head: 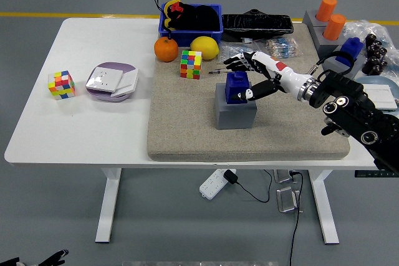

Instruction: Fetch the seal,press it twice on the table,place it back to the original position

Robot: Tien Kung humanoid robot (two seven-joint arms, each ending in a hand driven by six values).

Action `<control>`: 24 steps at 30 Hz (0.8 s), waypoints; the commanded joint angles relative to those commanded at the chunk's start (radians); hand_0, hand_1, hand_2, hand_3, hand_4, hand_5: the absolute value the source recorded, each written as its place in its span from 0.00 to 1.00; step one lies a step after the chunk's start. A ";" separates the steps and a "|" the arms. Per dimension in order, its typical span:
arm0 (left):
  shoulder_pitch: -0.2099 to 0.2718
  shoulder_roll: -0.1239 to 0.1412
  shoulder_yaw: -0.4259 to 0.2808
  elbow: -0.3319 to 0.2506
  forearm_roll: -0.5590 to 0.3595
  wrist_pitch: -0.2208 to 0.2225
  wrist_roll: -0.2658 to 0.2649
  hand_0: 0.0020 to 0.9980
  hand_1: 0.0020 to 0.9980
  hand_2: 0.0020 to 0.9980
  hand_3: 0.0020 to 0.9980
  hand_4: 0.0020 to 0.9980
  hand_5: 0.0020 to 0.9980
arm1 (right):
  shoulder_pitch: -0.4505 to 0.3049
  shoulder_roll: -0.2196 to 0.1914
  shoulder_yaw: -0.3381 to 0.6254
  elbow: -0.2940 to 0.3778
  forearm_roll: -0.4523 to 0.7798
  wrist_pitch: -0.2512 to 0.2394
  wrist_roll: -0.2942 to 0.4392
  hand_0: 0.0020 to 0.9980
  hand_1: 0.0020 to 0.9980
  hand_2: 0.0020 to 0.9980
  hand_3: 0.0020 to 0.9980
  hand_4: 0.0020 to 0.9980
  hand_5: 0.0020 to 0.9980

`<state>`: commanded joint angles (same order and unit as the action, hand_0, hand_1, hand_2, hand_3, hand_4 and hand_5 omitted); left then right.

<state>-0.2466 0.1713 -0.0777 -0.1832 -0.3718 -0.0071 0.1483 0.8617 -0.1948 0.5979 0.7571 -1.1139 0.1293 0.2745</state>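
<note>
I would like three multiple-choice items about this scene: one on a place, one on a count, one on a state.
1. Where is the blue seal?
A. on the grey block
B. in the blue bin
C. on the bare white table

2. How many colourful puzzle cubes are visible?
A. one
B. two
C. three

3. What is the right robot hand doing?
A. gripping the orange
B. resting off the table
C. open around the seal

Answers: 1 A, the seal stands on the block. 2 B, one cube on the mat, another at the table's left. 3 C, its fingers are spread, still around the seal.
</note>
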 joint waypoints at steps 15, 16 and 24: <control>0.001 -0.001 -0.017 -0.002 0.008 0.001 -0.003 0.81 0.79 0.77 0.80 0.70 0.42 | -0.082 -0.092 0.127 0.089 -0.101 0.015 -0.046 0.96 0.93 0.92 0.94 1.00 0.30; 0.000 -0.001 -0.017 -0.001 0.007 0.001 -0.003 0.81 0.79 0.77 0.80 0.70 0.42 | -0.099 -0.112 0.149 0.103 -0.115 0.019 -0.054 0.96 0.93 0.92 0.94 1.00 0.30; 0.010 -0.001 0.017 0.003 -0.030 -0.005 0.001 0.81 0.79 0.77 0.80 0.70 0.42 | -0.214 -0.226 0.327 0.146 -0.138 0.032 -0.092 0.97 0.96 0.95 0.97 1.00 0.35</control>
<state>-0.2361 0.1707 -0.0611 -0.1801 -0.4023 -0.0116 0.1490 0.6480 -0.4211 0.9251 0.9027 -1.2514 0.1614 0.1825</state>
